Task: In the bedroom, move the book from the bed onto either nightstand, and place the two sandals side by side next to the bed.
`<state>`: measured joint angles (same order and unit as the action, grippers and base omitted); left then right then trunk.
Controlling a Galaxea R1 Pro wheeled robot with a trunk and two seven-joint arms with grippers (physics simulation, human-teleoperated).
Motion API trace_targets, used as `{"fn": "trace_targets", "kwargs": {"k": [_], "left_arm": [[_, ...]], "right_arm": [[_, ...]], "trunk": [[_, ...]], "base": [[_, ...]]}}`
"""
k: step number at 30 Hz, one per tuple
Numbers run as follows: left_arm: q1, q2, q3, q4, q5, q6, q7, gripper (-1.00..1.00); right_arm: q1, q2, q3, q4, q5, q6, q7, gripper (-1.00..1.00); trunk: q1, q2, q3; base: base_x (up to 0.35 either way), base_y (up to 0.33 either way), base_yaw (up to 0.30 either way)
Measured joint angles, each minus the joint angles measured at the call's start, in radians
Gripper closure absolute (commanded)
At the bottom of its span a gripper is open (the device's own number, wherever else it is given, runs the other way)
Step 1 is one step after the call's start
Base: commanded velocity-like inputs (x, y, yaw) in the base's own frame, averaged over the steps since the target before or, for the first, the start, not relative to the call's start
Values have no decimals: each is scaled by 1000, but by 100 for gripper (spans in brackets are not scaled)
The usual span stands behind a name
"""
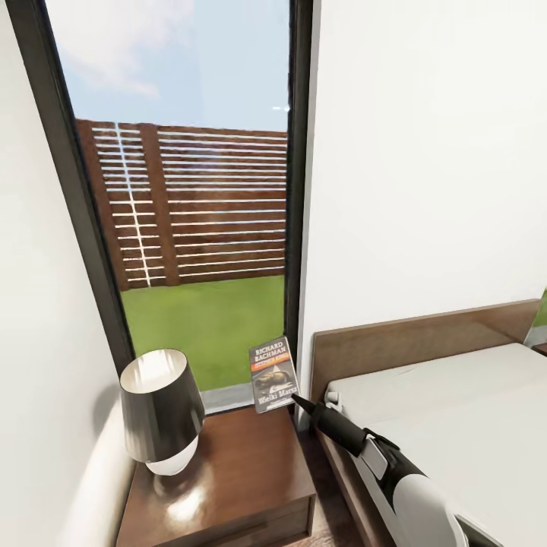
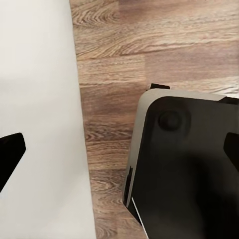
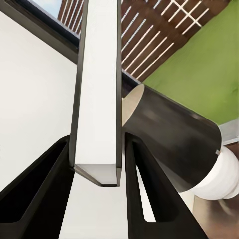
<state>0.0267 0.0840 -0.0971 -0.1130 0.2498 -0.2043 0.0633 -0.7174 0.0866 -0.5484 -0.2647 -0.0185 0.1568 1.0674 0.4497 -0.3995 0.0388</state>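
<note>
Head view first: the book [image 1: 273,374] is held upright at the lower middle of the frame, cover facing the camera, pinched at its lower edge by the right pincer [image 1: 298,400]. It is hovering over the back right corner of the nightstand [image 1: 251,463], whose glossy worktop sits at lower left with a lamp [image 1: 161,410] standing on its left half. The bed [image 1: 456,410] is seen at lower right, headboard against the white wall, and a tall window [image 1: 190,190] with a fence and lawn behind it takes up the upper left.

Left wrist view: plank floor [image 2: 114,74] is seen, with a white surface along the left side and a dark rounded part of the robot at lower right. Black finger tips of the left pincer [image 2: 121,152] are poking in at the far left and far right edges, so it's judged to be spread wide with nothing between.

Right wrist view: the book's white page edge [image 3: 97,89] runs up the middle of the frame, clamped between the two black fingers [image 3: 45,189], lamp shade just behind it.

So the book step looks nearly done. What's called for next is probably lowering and tilting the book flat onto the free right part of the worktop, kept clear of the lamp, then letting go. The sandals part isn't judged started from here.
</note>
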Motion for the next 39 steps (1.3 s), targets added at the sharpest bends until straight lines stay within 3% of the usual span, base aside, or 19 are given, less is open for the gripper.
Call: {"fn": "trace_targets", "kwargs": {"k": [10, 21, 32, 39], "left_arm": [[0, -3, 0, -1, 1, 0, 0, -100], [0, -47, -1, -2, 1, -1, 0, -100], [0, -82, -2, -4, 3, -1, -3, -100], [0, -102, -1, -26, 5, -1, -9, -100]], "right_arm": [[3, -1, -1, 0, -1, 3, -1, 100], [5, -5, 1, 43, -1, 14, 2, 100], [5, 2, 5, 96, -1, 39, 102, 100], [5, 4, 6, 129, 6, 78, 129, 100]], "trunk": [[0, 0, 0], [0, 0, 0], [0, 0, 0], [0, 0, 0]], "base": [[0, 0, 0], [0, 0, 0], [0, 0, 0], [0, 0, 0]]}}
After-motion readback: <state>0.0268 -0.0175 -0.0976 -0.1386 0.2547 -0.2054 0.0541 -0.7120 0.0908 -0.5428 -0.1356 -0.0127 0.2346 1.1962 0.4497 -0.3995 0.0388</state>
